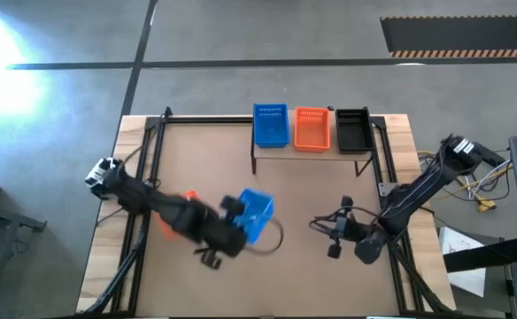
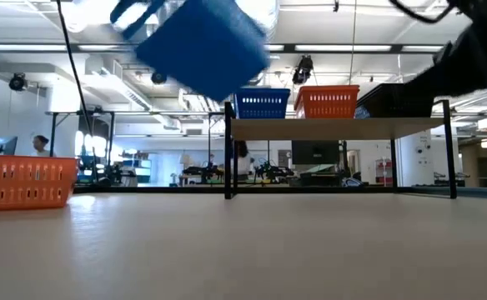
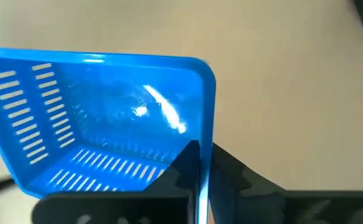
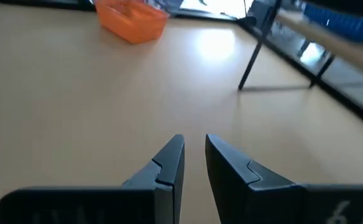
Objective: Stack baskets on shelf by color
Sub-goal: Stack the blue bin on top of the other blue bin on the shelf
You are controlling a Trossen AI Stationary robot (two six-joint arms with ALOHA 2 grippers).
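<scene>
A blue basket (image 1: 257, 215) hangs in the air above the bench (image 1: 285, 266), tilted, well clear of the surface in the low view. The left claw (image 3: 198, 163) has it by the rim: the two dark fingers are pinched tight on one thin wall near a corner, one inside and one outside. It sits roughly mid-bench, left of centre, some way in front of the shelf (image 1: 378, 142).

On the shelf, along the far edge of the bench, three baskets stand side by side: a second blue basket (image 1: 271, 126), an orange basket (image 1: 312, 129) and a black basket (image 1: 352, 130). Whether any of these is a stack I cannot tell.

Another orange basket (image 1: 166, 223) rests on the bench beside the left arm, partly hidden under it.

The right claw (image 4: 194, 155) hovers well above bare bench to the right of centre, fingers slightly parted with a narrow gap, gripping nothing.
</scene>
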